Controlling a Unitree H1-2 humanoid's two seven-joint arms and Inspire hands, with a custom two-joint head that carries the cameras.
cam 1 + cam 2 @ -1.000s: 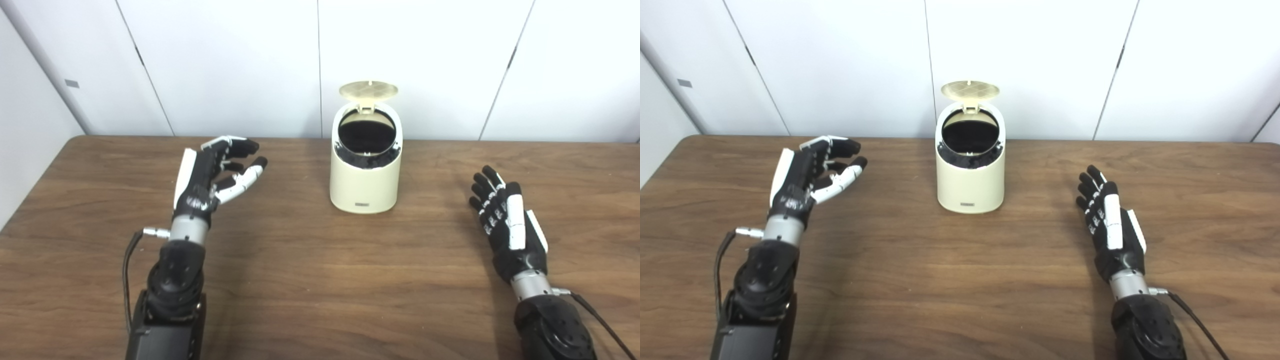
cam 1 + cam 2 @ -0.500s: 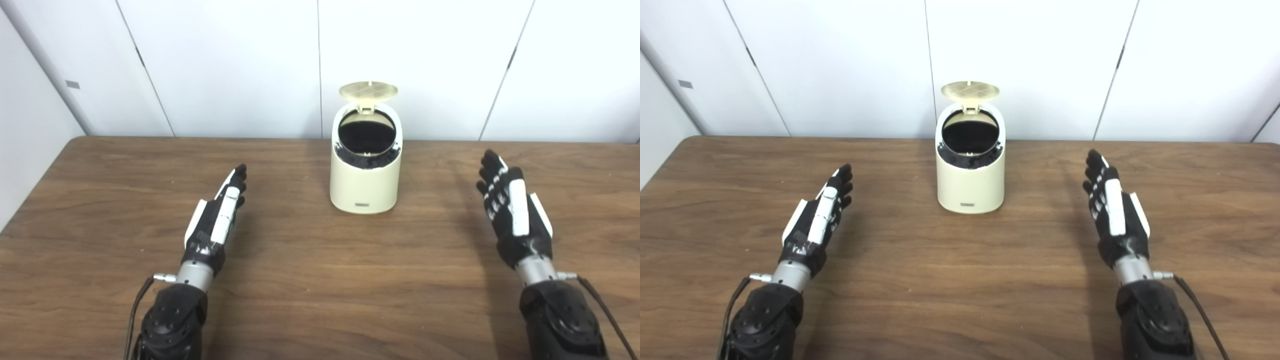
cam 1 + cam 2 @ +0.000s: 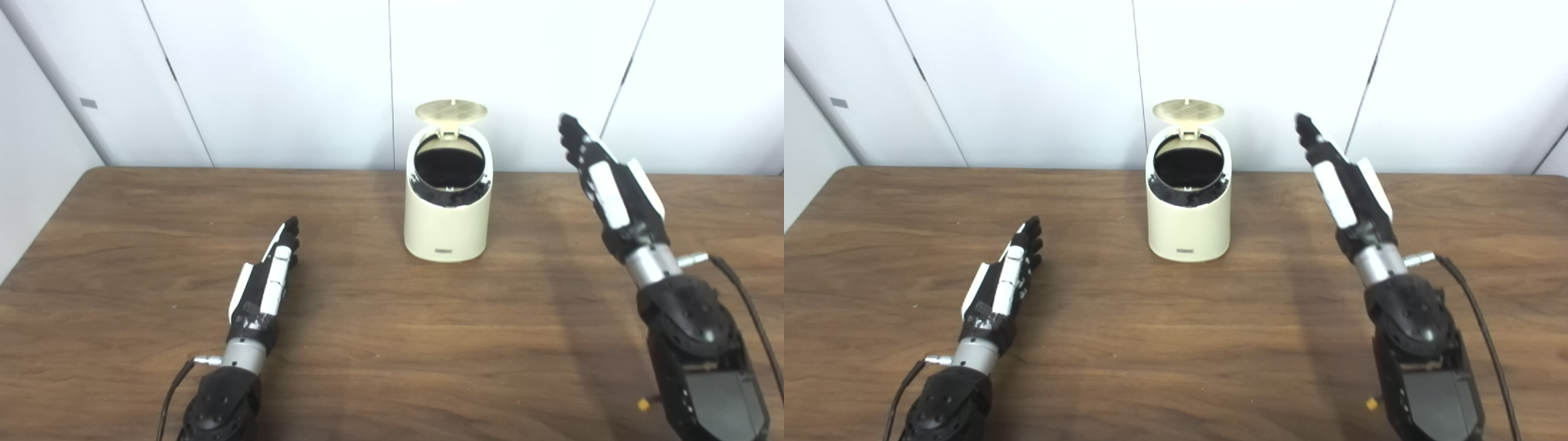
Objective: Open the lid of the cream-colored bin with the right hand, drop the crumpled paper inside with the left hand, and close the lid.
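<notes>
Now: bin point(image 3: 448, 208) mid-table, lid point(image 3: 451, 110) up, paper not visible. Right hand point(image 3: 612, 184), raised in the last second, right of bin, empty, fingers straight. Left hand point(image 3: 266, 285), lowered to the table left of bin, empty, flat. Likely next: close lid.

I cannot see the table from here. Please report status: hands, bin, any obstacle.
Left hand open, low by the table. Right hand open, raised right of the bin. Lid up, no paper visible. Nothing in the way.
</notes>
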